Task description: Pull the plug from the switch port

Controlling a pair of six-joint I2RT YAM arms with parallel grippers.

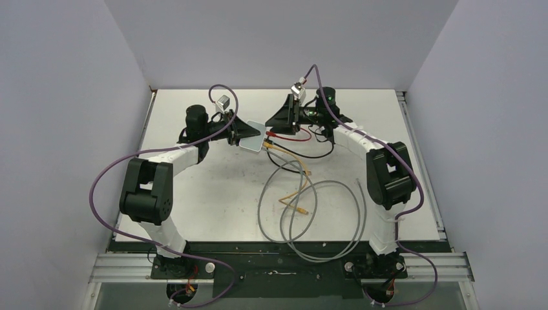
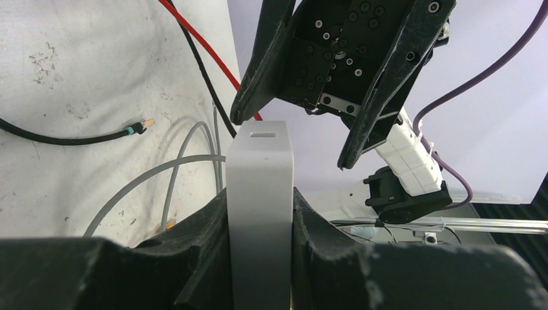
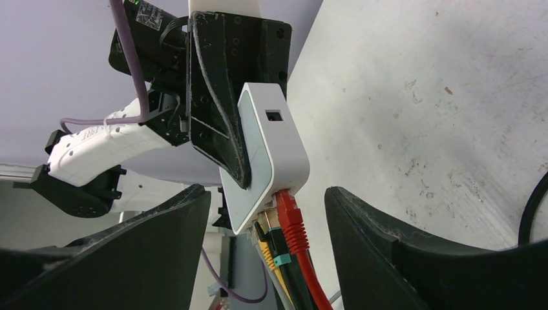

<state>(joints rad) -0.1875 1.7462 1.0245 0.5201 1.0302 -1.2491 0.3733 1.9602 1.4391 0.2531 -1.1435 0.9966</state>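
**Right jaws straddle the plugs, none gripped yet**

The switch (image 3: 274,145) is at the far middle of the table (image 3: 420,97), between the two arms, and seems to be held above the surface rather than resting on it. The left gripper (image 2: 260,206) is clamped tight across its two broad faces. Its long axis runs roughly front to back in the scene. The socket edge points right, toward the right gripper (image 3: 266,192), and the blank narrow edge lies back between the left fingers.

The right gripper stands partly open with nothing in it. One finger is on each side of the socket edge, and there is clear space between both pads and the plugs. The red plug (image 3: 291,223) sits nearest the middle of that gap. The yellow plug (image 3: 265,248) and a black plug (image 3: 276,253) with a teal band are packed just beside it.

That crowding looks like the main hazard. If the jaws close as they stand, they could catch two plugs together, or pinch the cables below the plug bodies, and a pull would then strain the wires rather than free a connector.

If the latch tab is not pressed, I judge the pull could drag the switch along with it, twisting it or slipping it out of the left grip. A pull angled off the plug's axis could jam the plug in its socket
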